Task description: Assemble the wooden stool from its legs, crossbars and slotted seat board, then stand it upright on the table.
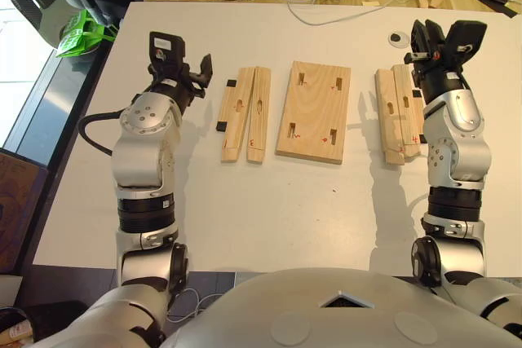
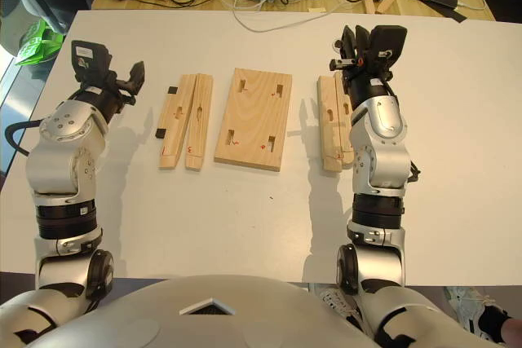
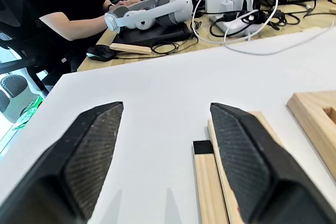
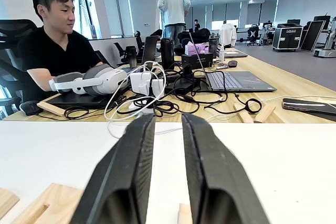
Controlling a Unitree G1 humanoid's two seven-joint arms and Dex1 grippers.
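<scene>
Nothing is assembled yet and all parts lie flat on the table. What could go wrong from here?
The left wooden pieces lie touching, so the open left gripper beside them may drag both. The right wooden pieces lie close beside the right gripper; a swing could knock them askew.

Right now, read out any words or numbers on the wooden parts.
None can be read.
seat board: red marks by its slots, too small to read.
left legs: red marks near one end, too small.
right legs: two red marks, too small.
</scene>
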